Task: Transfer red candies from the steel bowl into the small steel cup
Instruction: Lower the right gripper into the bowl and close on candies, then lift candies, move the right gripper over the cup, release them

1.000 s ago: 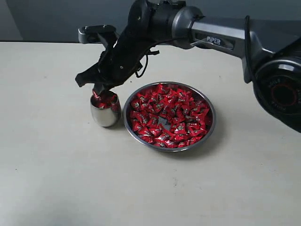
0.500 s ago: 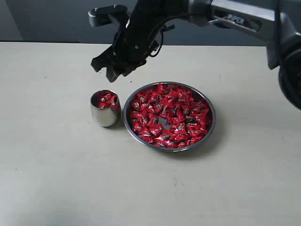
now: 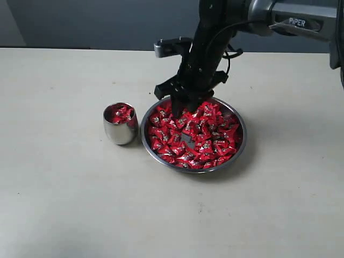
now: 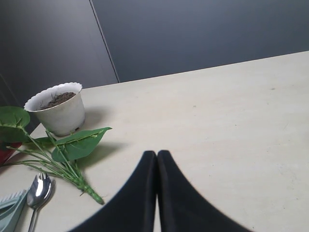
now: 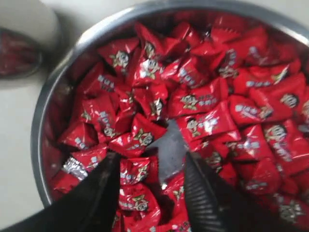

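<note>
The steel bowl (image 3: 243, 135) sits mid-table, heaped with red candies (image 3: 208, 134). Left of it stands the small steel cup (image 3: 120, 131), holding a few red candies (image 3: 121, 113). My right gripper (image 3: 184, 103) hangs over the bowl's far-left part, its fingertips still above the pile. In the right wrist view the right gripper (image 5: 152, 162) is open, and red candies (image 5: 203, 96) lie below its fingers. A bare patch of the steel bowl (image 5: 170, 145) shows there, and the cup (image 5: 21, 46) is blurred at the edge. My left gripper (image 4: 157, 155) is shut and empty over bare table.
Near the left gripper are a white plant pot (image 4: 58, 107), a leafy green sprig (image 4: 72, 145) and a steel spoon (image 4: 38, 191). The beige table (image 3: 80, 204) spreads around bowl and cup. The right arm (image 3: 290, 21) reaches in from the upper right.
The right gripper opened above the cup, rose, swung right and came over the bowl's candies. The cup's pile is no longer covered by the gripper.
</note>
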`<state>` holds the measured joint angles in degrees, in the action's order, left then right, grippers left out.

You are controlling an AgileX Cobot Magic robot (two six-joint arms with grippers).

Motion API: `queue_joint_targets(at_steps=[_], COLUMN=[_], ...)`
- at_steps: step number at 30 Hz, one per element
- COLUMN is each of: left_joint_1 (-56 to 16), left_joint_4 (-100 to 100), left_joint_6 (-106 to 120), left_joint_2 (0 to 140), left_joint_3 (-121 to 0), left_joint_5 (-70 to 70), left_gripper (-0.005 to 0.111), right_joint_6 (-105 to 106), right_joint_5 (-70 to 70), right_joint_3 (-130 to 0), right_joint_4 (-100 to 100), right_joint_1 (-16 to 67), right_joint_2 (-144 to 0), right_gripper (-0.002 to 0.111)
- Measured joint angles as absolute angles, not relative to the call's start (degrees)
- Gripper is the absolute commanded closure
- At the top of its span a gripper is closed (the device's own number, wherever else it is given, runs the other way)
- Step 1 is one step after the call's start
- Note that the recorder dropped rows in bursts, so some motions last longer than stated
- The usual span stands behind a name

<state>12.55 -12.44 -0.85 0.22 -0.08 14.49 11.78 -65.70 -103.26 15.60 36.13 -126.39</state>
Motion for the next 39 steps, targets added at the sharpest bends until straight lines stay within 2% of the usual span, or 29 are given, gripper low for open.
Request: queue_joint_targets(at_steps=[6, 18, 20, 23, 24, 39], left_joint_1=[12.55, 12.55, 12.55, 12.55, 12.55, 12.55], left_joint_4=[-12.44, -12.44, -12.44, -12.44, -12.44, -12.44], left_joint_6=[-0.85, -0.85, -0.85, -0.85, -0.85, -0.85], left_joint_2=[0.22, 0.22, 0.22, 0.22, 0.22, 0.22], left_joint_3=[-0.08, -0.08, -0.08, -0.08, -0.08, -0.08], left_joint_5=[14.49, 14.49, 14.49, 14.49, 14.49, 14.49], left_gripper=[0.106, 0.106, 0.106, 0.106, 0.106, 0.106], right_joint_6=[11.78, 8.5, 8.07, 7.39, 7.21, 8.2], right_joint_5=[-63.5, -61.23, -61.09, -60.4, -60.18, -57.38], right_joint_3=[-98.41, -98.18, -98.18, -98.18, -98.18, -100.39], right_joint_4=[21.11, 23.54, 23.01, 22.25, 21.95, 22.19], right_joint_1=[36.13, 36.13, 36.13, 36.13, 36.13, 36.13], right_joint_2=[-127.33, -132.14, -132.55, -132.65, -132.65, -123.08], right_gripper=[0.066, 0.066, 0.074, 0.105, 0.108, 0.108])
